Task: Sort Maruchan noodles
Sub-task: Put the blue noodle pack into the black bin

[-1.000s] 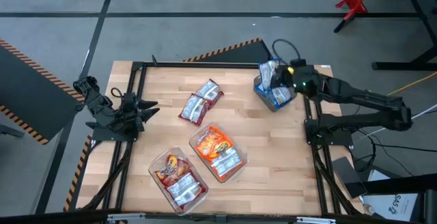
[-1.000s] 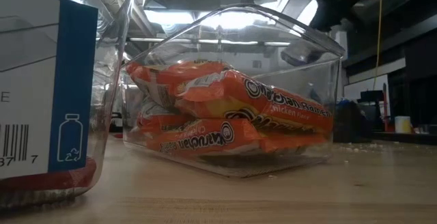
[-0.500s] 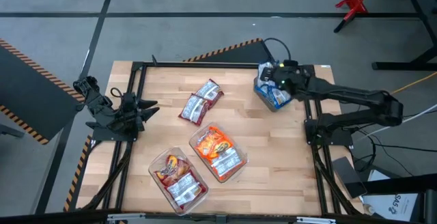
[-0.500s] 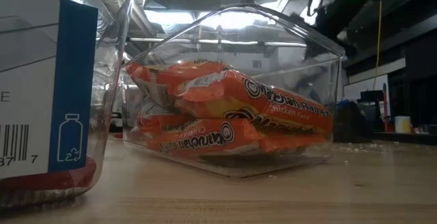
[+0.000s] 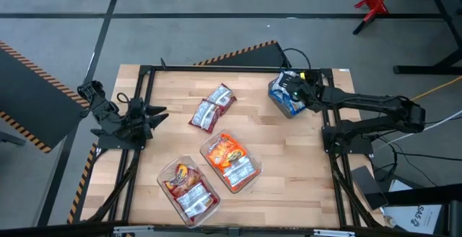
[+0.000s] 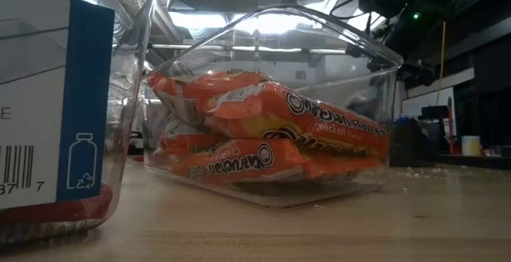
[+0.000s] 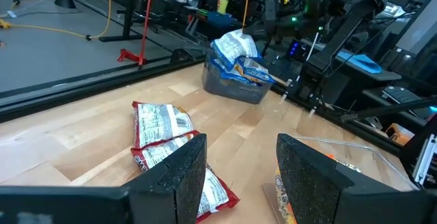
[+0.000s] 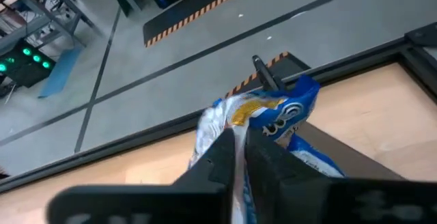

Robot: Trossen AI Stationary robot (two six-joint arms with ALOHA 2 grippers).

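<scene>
A dark grey tub (image 5: 283,104) near the table's far right corner holds blue Maruchan packets (image 7: 235,59). My right gripper (image 5: 298,88) is over that tub, shut on a blue and silver packet (image 8: 273,118). Two maroon packets (image 5: 213,107) lie flat on the bare wood at the table's middle, also seen in the left wrist view (image 7: 164,142). One clear tub (image 5: 231,162) holds orange packets (image 6: 271,138), and another clear tub (image 5: 190,188) holds maroon ones. My left gripper (image 7: 239,169) is open and waits at the table's left edge (image 5: 159,114). My right gripper pinches the blue packet by its silver-white crimped end (image 8: 220,130) between its two fingers (image 8: 266,159). The rest of the packet sticks out past the fingertips, above the dark tub. Whether its far end touches the packets in the tub cannot be told.
A clear tub with a barcode label (image 6: 48,102) stands close to the low camera, left of the orange tub. Black frame rails (image 5: 216,69) run along the table's edges. Bare wood (image 5: 289,157) lies between the clear tubs and the right arm's base.
My right gripper, still shut on the blue packet, has moved down, staying over the dark tub. The packet has gone with it and now sits lower, at the tub.
</scene>
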